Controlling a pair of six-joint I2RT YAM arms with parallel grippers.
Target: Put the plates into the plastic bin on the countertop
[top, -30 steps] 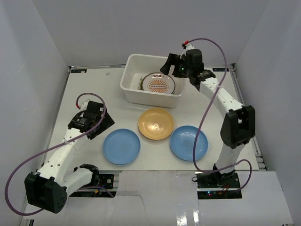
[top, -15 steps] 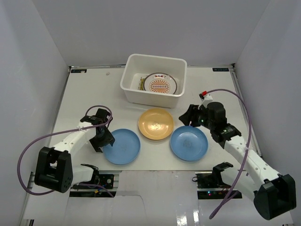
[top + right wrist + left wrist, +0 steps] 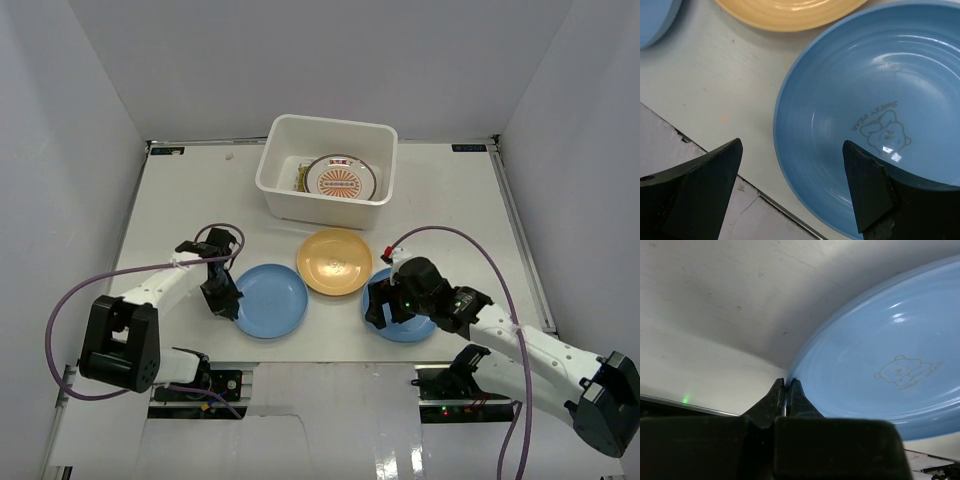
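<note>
Left jaws pinch left blue plate (image 3: pixel 275 300); right jaws, wide, half-hide right blue plate (image 3: pixel 875 85).

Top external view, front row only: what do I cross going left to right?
In order: left claw → left blue plate → orange-yellow plate → right blue plate. The right claw hangs over that last plate, so its place in the order is unclear.
</note>
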